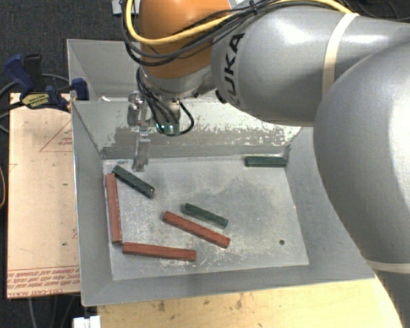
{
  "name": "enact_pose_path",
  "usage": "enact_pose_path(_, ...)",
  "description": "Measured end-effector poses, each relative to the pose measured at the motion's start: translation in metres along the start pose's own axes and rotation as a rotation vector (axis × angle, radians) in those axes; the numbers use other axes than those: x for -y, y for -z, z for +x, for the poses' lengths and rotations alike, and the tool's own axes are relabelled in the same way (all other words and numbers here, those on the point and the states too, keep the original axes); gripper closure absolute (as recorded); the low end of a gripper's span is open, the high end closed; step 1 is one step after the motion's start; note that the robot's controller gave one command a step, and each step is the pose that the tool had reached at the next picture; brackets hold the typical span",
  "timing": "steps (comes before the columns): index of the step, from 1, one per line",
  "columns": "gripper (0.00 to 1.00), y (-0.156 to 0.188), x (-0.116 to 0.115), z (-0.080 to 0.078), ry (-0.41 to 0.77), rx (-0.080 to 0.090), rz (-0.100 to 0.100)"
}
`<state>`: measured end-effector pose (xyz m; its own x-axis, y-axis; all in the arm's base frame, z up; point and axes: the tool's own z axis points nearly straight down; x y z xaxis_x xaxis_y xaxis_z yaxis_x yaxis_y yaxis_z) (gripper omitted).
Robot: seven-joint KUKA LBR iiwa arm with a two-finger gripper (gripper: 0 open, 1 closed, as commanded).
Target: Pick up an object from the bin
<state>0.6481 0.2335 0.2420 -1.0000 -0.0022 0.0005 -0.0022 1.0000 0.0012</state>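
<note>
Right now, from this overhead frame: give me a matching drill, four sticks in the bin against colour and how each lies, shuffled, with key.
Sticks
1. back-right stick
2. left-edge stick
3. front-edge stick
4. stick just in front of the gripper

Colour and lie
a. red-brown, running front to back
b. dark green, slanted
c. red-brown, lying almost straight across
d. dark green, lying straight across

Pairs: 1-d, 2-a, 3-c, 4-b
</note>
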Motion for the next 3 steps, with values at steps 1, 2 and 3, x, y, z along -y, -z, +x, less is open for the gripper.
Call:
enact_pose_path(1,0.0,-0.094,0.055,0.017,-0.091,-0.007,0.004)
enact_pose_path(2,0.0,-0.172,-0.01,-0.007,-0.117,-0.011,0.004)
enact_pose_path(3,1.0,-0.169,-0.007,-0.01,-0.124,0.002,0.0)
